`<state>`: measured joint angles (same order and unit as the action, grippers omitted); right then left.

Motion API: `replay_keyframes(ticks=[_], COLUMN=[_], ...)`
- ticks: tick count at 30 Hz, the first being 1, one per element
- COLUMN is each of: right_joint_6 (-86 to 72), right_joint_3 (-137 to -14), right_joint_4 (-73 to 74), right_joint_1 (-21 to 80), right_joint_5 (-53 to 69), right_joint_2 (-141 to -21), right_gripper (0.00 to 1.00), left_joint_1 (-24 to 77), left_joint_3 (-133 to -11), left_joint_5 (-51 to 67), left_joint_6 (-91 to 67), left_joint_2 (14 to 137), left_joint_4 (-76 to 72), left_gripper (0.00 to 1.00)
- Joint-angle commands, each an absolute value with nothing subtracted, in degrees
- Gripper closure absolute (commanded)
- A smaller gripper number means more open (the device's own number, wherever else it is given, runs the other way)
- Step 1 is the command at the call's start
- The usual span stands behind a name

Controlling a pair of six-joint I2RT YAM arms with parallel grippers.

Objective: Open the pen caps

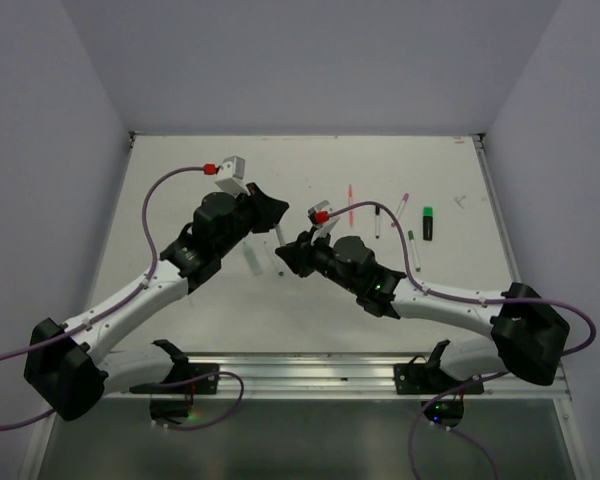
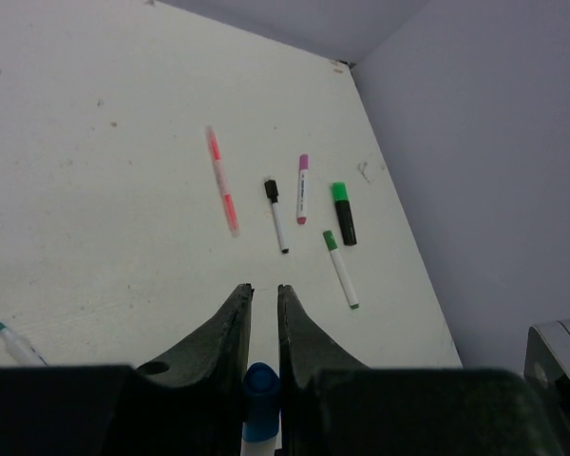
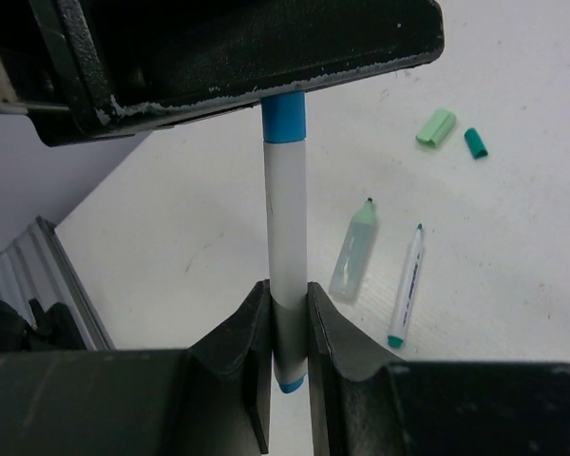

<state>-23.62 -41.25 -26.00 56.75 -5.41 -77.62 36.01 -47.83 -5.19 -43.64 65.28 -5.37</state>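
Shows the right claw [image 3: 287, 290] pinched narrow on the lower end of a white pen [image 3: 286, 218], held upright. At 12 o'clock above it, shows the left claw [image 2: 264, 294] clamped on the pen's blue cap [image 3: 284, 118], seemingly not yet off. Farther out on the table [image 3: 513, 247], at 2 o'clock, shows a pale green cap [image 3: 436, 126] and a teal cap [image 3: 475, 142] lying loose, with a pale green marker [image 3: 353, 255] and a teal pen [image 3: 406, 285] uncapped at 3 o'clock.

Expect light, stiff, slick plastic with a snap fit. Pinch the stubby cap across its sides, brace the pen low, pull straight apart.
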Motion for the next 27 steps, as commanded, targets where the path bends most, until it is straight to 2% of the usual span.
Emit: replay_keyframes(ticks=[1,14,22,27], right_joint_6=[-23.2,-22.6,-22.4,-23.0], right_joint_3=[-35.5,-31.0,-30.6,-30.0], right_joint_4=[-18.3,-20.7,-21.1,-18.6], right_joint_1=[57.2,57.2,57.2,57.2], right_joint_5=[-6.2,-4.8,-4.0,-7.2], right_joint_2=[-78.0,-77.7,-77.4,-72.5], right_gripper=[1.0,1.0,1.0,1.0], left_joint_1=[33.1,26.1,25.2,25.2], left_joint_3=[-58.3,-70.3,-72.1,-71.7], left_joint_5=[-13.4,-12.5,-13.7,-13.0], left_joint_6=[-42.5,-39.1,-38.7,-38.1], left_joint_2=[64.3,64.4,64.3,65.8], left_joint_4=[-18.5,-17.4,-17.8,-13.9], left_gripper=[1.0,1.0,1.0,1.0])
